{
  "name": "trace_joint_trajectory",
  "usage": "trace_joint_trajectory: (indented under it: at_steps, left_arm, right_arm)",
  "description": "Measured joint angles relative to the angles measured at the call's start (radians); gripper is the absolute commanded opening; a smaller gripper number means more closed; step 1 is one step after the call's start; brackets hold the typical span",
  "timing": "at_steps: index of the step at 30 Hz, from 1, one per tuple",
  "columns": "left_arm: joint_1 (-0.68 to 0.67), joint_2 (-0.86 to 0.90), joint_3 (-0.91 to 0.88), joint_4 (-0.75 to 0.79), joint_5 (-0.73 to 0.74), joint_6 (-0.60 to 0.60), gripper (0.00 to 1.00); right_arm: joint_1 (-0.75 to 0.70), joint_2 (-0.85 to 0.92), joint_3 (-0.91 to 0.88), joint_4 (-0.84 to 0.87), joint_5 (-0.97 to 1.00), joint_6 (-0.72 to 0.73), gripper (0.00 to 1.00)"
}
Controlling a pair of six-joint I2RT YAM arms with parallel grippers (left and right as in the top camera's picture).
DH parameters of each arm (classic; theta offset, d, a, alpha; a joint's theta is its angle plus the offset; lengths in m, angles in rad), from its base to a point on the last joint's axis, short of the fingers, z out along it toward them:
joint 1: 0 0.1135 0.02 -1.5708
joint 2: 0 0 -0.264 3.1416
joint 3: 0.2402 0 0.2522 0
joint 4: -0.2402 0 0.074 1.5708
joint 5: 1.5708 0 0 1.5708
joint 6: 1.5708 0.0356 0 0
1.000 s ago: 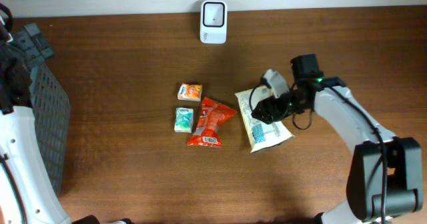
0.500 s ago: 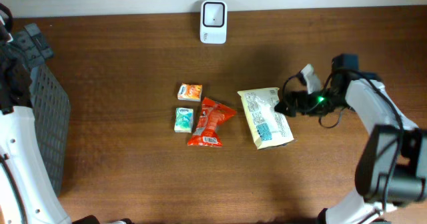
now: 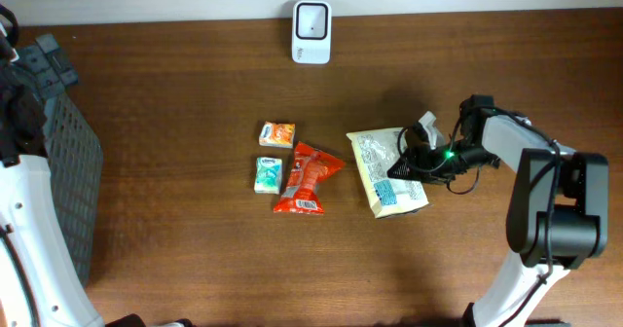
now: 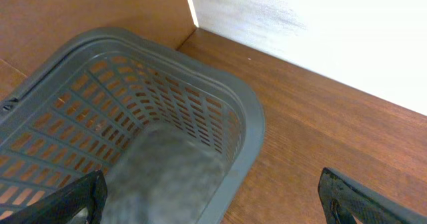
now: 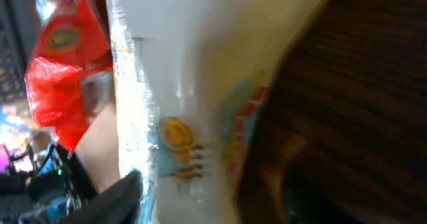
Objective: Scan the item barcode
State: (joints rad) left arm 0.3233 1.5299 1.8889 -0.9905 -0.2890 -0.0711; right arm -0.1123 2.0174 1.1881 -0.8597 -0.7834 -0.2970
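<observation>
- Four packets lie on the brown surface [image 3: 195, 269]. A small orange pack [image 3: 277, 133], a small teal pack [image 3: 268, 174] and a red bag [image 3: 307, 178] cluster at the centre. The pale bag [image 3: 382, 171] lies flat just right of them.
- Judging by the reach, the pale bag is the one picked for scanning. The right arm [image 3: 496, 132] comes in from the right edge with its jaws low at the bag's right side, where an edge is easiest to pinch.
- I cannot tell whether those jaws are clamped on that edge or merely set around it. The right wrist view shows wrapper at left and centre and bare table at right, with one dark finger [image 5: 123, 194] at lower left and one at lower right.
- The scanner [image 3: 311, 20] stands at top centre, well apart from the bag. The bag will likely need lifting and carrying up-frame, with its barcode turned to the scanner's face. I can't make out where the barcode is.
- The left arm [image 3: 19, 200] sits at the far left over the grey basket [image 4: 247, 117], jaws wide apart and empty. It looks parked out of the way.
</observation>
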Motion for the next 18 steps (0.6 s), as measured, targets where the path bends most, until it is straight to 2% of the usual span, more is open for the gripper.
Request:
trace_joint_trajectory:
  at_steps: [10,12,15,16,18]
  left_arm:
    - [0.0,0.0,0.0,0.0,0.0,0.0,0.99]
    - [0.0,0.0,0.0,0.0,0.0,0.0,0.99]
    - [0.0,0.0,0.0,0.0,0.0,0.0,0.99]
    - [0.0,0.0,0.0,0.0,0.0,0.0,0.99]
    - [0.0,0.0,0.0,0.0,0.0,0.0,0.99]
  right_arm:
    - [0.001,0.016,0.023,0.0,0.018,0.01,0.47]
    - [0.001,0.016,0.028,0.0,0.005,0.01,0.41]
    - [0.001,0.016,0.031,0.001,-0.01,0.014,0.22]
    - [0.001,0.016,0.031,0.002,-0.013,0.013,0.19]
    - [0.001,0.016,0.034,0.0,-0.023,0.016,0.2]
